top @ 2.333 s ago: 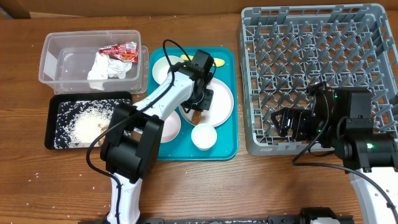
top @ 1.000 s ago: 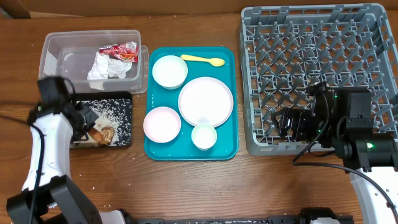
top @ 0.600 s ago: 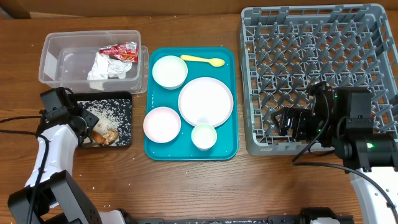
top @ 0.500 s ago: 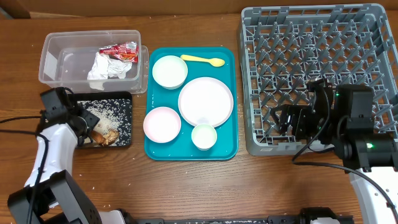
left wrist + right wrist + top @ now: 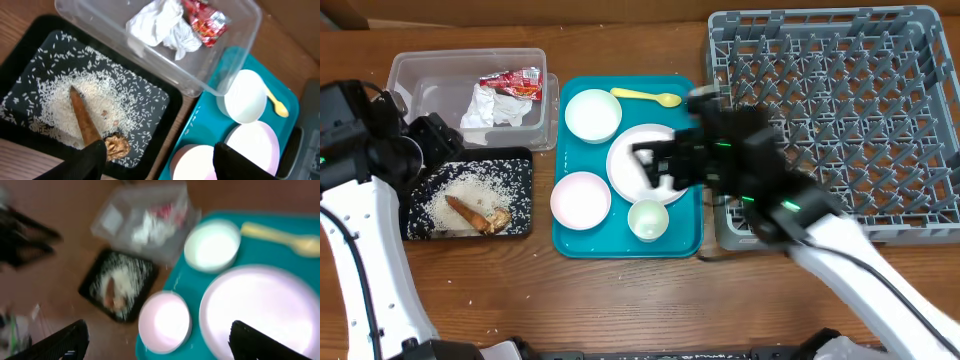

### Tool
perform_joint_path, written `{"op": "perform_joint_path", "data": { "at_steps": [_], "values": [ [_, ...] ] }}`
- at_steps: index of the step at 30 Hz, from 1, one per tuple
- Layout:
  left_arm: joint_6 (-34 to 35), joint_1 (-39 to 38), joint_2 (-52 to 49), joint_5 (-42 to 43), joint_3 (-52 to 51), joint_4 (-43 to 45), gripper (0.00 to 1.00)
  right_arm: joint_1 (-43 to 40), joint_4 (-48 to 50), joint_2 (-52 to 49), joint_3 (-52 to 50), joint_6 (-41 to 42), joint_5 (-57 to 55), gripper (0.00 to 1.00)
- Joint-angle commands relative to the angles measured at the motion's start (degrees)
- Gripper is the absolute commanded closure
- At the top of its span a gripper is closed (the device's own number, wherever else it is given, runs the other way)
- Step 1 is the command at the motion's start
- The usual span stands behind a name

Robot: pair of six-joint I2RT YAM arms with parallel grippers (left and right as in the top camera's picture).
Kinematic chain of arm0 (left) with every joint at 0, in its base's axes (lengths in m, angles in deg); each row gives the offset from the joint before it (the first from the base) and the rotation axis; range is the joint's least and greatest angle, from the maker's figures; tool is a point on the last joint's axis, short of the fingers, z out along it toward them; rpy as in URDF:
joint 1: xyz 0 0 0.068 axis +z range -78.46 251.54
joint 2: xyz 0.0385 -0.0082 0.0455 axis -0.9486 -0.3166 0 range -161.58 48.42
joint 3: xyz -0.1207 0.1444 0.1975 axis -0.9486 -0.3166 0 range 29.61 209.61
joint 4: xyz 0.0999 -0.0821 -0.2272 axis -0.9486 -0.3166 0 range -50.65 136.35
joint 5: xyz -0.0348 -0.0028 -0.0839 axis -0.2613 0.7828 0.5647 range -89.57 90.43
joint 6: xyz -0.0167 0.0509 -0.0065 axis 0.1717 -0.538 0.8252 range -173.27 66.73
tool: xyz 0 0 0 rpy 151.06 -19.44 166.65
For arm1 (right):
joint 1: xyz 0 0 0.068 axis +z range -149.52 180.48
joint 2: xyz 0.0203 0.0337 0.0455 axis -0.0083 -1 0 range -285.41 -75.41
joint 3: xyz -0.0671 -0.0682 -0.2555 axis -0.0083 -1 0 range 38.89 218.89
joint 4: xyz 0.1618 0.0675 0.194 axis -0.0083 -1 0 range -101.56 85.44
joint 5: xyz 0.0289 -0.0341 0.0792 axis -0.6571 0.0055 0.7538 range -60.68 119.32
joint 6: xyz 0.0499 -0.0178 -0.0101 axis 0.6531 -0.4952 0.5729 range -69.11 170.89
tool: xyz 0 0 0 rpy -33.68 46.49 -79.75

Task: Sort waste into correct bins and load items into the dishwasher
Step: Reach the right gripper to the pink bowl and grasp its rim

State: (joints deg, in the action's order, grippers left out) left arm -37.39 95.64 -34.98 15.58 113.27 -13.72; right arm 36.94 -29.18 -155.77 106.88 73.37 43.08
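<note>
The clear tub (image 5: 420, 100) holds a crumpled napkin (image 5: 485, 110) and a red wrapper (image 5: 515, 82). Rice (image 5: 470, 190) and brown scraps (image 5: 475, 212) lie in the black tray (image 5: 415, 225). My left gripper (image 5: 428, 140) hovers above that tray's far left corner, open and empty (image 5: 162, 165). On the teal tray (image 5: 685, 240) sit two bowls (image 5: 592, 113) (image 5: 580, 198), a plate (image 5: 638, 192), a cup (image 5: 648, 219) and a yellow spoon (image 5: 645, 96). My right gripper (image 5: 655, 168) hangs over the plate, open and empty (image 5: 160, 342), blurred. The grey rack (image 5: 840, 100) stands at the right.
A few rice grains lie on the wooden table near the black tray's front edge (image 5: 380, 255). My right arm (image 5: 800, 210) stretches across the rack's front left corner. The tub, black tray and teal tray stand close together.
My left gripper opened, left a brown scrap in the black tray and rose to the far left. My right arm swung from the rack over to the teal tray.
</note>
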Motion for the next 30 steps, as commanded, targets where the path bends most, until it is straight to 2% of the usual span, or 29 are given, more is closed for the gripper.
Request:
{"op": "perform_joint_path", "data": {
  "at_steps": [1, 2, 4, 6, 8, 10, 19, 23, 26, 30],
  "values": [
    [-3.08, -0.17, 1.33, 2.01, 1.38, -0.59, 0.20, 5.88, -4.96, -12.46, 11.04, 1.51, -3.28, 0.09],
    [-3.06, -0.17, 1.29, 2.03, 1.29, -1.11, 0.10, 7.65, -10.23, -18.21, 17.40, 1.25, -5.07, 0.10],
    [-3.06, -0.17, 1.27, 2.03, 1.11, -1.55, 0.00, 8.94, -15.32, -23.39, 23.28, 0.66, -6.56, 0.13],
    [-3.04, -0.17, 1.29, 2.05, 0.94, -2.03, 0.00, 9.64, -19.37, -27.50, 27.43, 0.07, -8.07, 0.16],
    [-3.06, -0.17, 1.29, 2.03, 0.92, -2.29, 0.00, 9.70, -21.27, -31.19, 28.35, 0.09, -8.83, 0.30],
    [-3.06, -0.17, 1.27, 2.03, 0.94, -2.29, 0.00, 9.66, -21.79, -32.52, 28.30, 0.07, -9.27, 0.39],
    [-3.06, -0.17, 1.27, 2.03, 0.92, -2.29, 0.00, 9.66, -22.05, -39.26, 28.30, 0.07, -10.56, 0.41],
    [-3.06, -0.17, 1.29, 2.03, 0.92, -2.29, 0.00, 9.64, -21.86, -41.42, 27.96, 0.09, -10.73, 0.62],
    [-3.06, -0.17, 1.27, 2.03, 0.94, -2.29, 0.00, 9.64, -21.81, -42.29, 27.93, 0.09, -10.71, 0.62],
    [-3.06, -0.17, 1.27, 2.03, 0.92, -2.29, 0.00, 9.64, -22.03, -43.10, 27.93, 0.09, -10.69, 0.76]
  ]
}}
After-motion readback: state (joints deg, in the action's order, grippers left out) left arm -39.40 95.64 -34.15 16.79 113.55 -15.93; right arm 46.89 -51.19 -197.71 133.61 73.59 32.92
